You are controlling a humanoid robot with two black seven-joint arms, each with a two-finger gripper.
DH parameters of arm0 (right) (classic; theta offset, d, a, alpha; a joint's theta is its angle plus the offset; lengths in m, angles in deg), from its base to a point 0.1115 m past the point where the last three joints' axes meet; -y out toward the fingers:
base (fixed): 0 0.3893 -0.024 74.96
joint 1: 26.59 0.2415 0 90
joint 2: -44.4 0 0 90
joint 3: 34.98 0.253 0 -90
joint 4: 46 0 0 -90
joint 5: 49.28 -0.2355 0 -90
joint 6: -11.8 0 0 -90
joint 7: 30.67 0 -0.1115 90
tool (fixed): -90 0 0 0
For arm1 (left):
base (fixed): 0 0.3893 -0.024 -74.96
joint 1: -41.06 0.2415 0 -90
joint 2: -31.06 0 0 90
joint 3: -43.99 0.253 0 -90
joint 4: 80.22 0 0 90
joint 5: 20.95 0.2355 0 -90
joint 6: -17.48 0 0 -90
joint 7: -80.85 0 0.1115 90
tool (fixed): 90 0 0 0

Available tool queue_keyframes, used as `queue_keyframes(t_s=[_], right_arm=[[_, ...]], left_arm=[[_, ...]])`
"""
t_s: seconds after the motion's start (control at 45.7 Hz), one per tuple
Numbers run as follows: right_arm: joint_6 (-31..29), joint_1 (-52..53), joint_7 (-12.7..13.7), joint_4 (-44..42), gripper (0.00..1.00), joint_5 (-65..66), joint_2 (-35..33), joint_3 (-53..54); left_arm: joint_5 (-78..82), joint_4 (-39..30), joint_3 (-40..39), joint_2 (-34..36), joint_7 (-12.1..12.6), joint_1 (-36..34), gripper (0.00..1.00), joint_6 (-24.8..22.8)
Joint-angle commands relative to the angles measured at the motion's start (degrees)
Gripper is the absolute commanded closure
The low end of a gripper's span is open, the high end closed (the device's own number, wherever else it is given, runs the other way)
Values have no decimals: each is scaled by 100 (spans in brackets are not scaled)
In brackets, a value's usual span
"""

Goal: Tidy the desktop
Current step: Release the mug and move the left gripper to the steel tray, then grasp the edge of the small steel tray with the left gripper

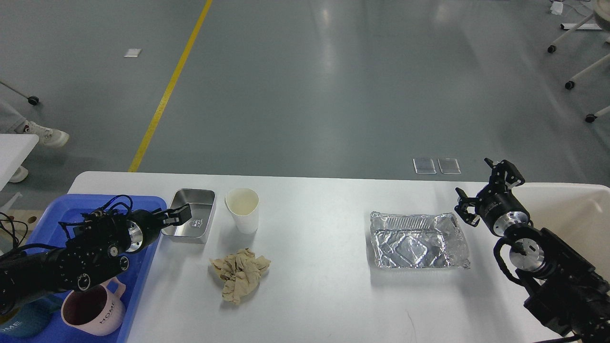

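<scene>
White desk [324, 295] spans beneath both arms. Left end effector [178, 215], at steel tin [190, 220] rim, fingers' state unclear, near desk's left edge. Right end effector [486, 190], fingers spread and released, above desk's right edge.

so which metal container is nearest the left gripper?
The small steel tin, its rim right at the left gripper. The crinkled foil tray sits far across the desktop.

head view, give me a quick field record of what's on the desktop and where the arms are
surface: desktop, white
left side: blue tray holding a pink mug
steel tin: empty, beside the tray
paper cup: upright, right of the tin
crumpled brown paper: in front of the cup
foil tray: right of centre, empty
right edge: cream bin
left gripper: at the tin's left rim, jaws' state unclear
right gripper: jaws open, holding nothing
</scene>
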Motion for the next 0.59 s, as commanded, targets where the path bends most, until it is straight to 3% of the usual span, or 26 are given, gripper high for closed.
queue_keyframes(t_s=[0.0, 0.285, 0.57], right_arm=[[-4, 9, 0, 0, 0, -1, -8, 0], [-4, 9, 0, 1, 0, -1, -96, -9], [-4, 0, 0, 0, 0, -1, -105, 0]], left_arm=[[1, 35, 39, 39, -38, 20, 28, 5], [10, 166, 39, 75, -143, 178, 31, 5], [10, 439, 39, -31, -196, 240, 41, 5]])
